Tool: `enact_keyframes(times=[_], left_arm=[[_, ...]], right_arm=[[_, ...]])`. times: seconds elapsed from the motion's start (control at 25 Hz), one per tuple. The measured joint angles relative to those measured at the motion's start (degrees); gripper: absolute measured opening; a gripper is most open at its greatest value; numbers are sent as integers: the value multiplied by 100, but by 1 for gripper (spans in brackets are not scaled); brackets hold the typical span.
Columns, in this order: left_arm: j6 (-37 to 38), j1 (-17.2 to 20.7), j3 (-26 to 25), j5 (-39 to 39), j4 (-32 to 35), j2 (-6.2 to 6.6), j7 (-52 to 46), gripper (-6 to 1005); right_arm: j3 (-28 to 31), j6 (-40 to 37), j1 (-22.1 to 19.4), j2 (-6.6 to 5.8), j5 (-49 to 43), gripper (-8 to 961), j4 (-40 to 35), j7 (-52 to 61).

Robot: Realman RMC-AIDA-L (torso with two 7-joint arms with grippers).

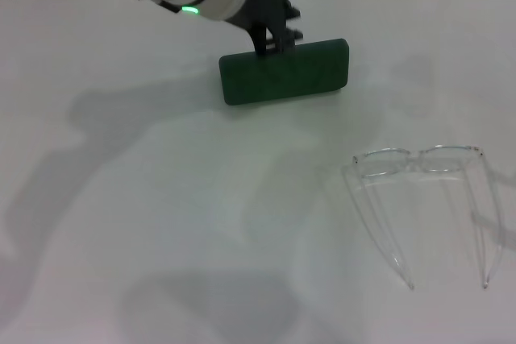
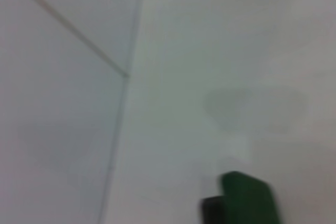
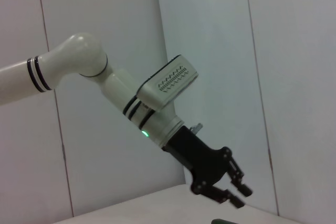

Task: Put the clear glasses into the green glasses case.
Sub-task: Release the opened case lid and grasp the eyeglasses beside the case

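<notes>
Clear glasses (image 1: 419,168) lying nearest, right of centre, looking light, slippery, fragile; gripping at bridge | green glasses case (image 1: 284,72) sitting closed, farther back | left gripper (image 1: 274,38) hovering at case's far edge, jaws slightly parted, empty.

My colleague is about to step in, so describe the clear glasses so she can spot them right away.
On the white table, look at the near right, well away from the green glasses case. The clear glasses lie there alone, temples pointing toward the robot; they are fully transparent, unlike the solid dark case.
</notes>
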Motion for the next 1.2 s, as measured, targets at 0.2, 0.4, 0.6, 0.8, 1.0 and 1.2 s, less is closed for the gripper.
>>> enact_keyframes(times=[0.2, 0.4, 0.6, 0.8, 1.0, 1.2], left_arm=[[-929, -92, 2, -38, -670, -5, 53, 237], [-1367, -232, 46, -134, -1267, -7, 107, 218], [-1419, -317, 55, -146, -1561, -29, 117, 131], [-1377, -354, 158, -263, -1658, -29, 120, 48], [-1317, -357, 296, -336, -1660, -27, 100, 37], [-1254, -322, 415, -492, -1580, -20, 97, 37]], right_arm=[[0, 11, -1, 20, -27, 768, 10, -6], [0, 15, 0, 50, -33, 761, 11, -10], [-6, 15, 7, 61, -35, 760, 11, -17], [-7, 15, 9, 69, -35, 759, 11, -17], [-7, 16, 8, 70, -43, 760, 11, -17], [-2, 14, -16, 75, -52, 760, 11, -82]])
